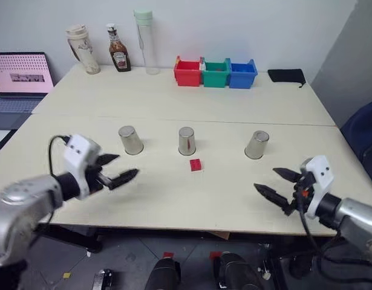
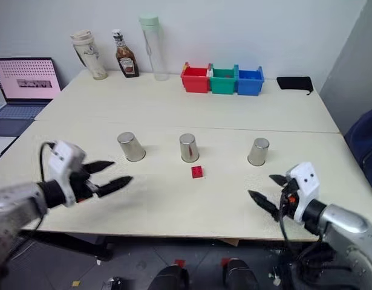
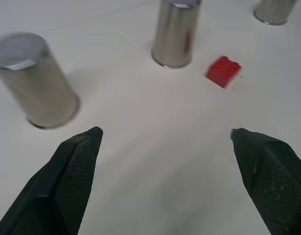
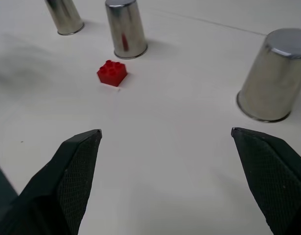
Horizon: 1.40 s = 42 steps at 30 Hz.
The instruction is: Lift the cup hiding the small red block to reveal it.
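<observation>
From the head views, three upturned cups are seen in a row across the bench, and the small red block lies uncovered just before the middle cup, nearer the front edge. In the wrist views, the left claw and right claw are spread wide and empty, flanking it about equally.

Silver arms, white wrist blocks, black cables, black textured fingers.

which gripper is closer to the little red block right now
Left, narrowly. The left gripper hovers open off the small red block's left side; the right gripper hovers open slightly farther off on its right.
</observation>
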Tool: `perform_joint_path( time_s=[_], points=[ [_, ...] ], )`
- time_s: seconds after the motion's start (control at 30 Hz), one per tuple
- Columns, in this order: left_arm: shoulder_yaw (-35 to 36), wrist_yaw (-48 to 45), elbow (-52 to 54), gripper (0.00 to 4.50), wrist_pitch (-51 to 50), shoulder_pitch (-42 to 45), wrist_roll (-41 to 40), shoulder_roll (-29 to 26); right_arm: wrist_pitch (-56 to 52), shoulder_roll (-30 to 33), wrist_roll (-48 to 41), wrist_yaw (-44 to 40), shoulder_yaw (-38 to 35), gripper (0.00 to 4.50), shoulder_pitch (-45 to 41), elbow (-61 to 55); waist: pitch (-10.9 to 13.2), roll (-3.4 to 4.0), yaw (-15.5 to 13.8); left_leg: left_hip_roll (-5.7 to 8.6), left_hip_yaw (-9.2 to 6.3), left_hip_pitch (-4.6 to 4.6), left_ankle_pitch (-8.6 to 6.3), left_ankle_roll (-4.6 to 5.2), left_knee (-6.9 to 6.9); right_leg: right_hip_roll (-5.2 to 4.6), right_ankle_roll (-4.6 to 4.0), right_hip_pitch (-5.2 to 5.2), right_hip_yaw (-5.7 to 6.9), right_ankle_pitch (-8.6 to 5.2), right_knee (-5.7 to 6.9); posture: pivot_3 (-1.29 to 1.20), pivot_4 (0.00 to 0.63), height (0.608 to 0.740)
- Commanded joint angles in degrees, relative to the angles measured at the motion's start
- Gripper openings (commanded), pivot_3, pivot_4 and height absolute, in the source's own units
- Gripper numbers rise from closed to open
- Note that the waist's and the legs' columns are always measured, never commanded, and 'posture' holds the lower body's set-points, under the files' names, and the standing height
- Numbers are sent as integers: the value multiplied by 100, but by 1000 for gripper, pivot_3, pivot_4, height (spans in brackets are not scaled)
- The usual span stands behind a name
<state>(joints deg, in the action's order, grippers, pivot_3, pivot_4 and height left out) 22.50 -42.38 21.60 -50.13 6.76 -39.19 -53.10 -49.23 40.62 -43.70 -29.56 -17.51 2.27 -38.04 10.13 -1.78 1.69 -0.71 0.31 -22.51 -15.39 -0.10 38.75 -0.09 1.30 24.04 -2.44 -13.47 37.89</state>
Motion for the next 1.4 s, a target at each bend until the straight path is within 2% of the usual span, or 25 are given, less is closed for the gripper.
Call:
perform_joint_path(
  time_s=[0.03,0.27,0.43,1.4],
  points=[
    [-55,-179,-8,4460,105,28,9,-72,30,15,10,21,163,4500,-99,-132,0,0,4,1,0,-1,-1,0,-1,0,0,0,0,0,0,0,150,740],
    [-234,-164,87,4460,203,-92,127,8,-57,-90,-48,318,319,4500,-285,-202,0,-1,-3,-2,-25,-35,-12,-12,-6,-11,18,20,-6,1,-4,0,150,740],
    [-245,-112,-20,4460,299,57,202,84,-175,-63,-135,425,296,4500,-470,-157,1,-2,-2,-3,-26,-27,-11,-12,-2,-11,-1,12,-4,-12,-3,0,150,740],
    [-357,-174,-2,4460,248,228,145,114,-666,-98,-456,776,287,4500,-932,-214,1,-2,-2,-3,-21,-24,-10,-12,-2,-10,7,10,-4,-7,-3,0,150,740]
  ],
)
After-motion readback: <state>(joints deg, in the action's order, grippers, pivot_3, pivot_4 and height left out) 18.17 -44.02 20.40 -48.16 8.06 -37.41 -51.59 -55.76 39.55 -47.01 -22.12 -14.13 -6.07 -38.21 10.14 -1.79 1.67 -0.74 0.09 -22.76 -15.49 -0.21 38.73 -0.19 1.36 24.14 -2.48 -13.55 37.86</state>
